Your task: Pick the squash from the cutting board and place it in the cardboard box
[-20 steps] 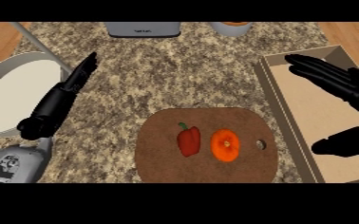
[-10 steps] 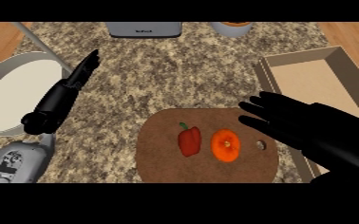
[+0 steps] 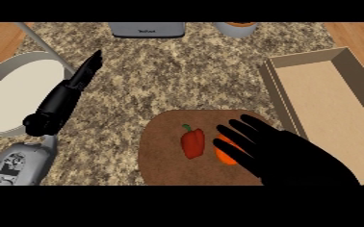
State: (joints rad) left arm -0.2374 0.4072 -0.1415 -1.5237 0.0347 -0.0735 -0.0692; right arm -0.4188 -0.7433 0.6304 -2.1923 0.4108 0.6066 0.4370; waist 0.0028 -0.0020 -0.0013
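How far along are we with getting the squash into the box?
Early stage. Done: nothing placed yet; the cardboard box holds no squash. In hand: the right hand is spread open over the orange squash, which lies on the cutting board beside a red pepper. Left: close on the squash, lift it, carry it right into the box. The left hand rests open at the left.

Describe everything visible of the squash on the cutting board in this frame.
The squash is a bright orange, rounded thing lying on the brown cutting board, right of the red pepper and apart from it. Only its left part shows: the right hand, fingers straight and spread, covers the rest from above. Whether the hand touches it cannot be told.
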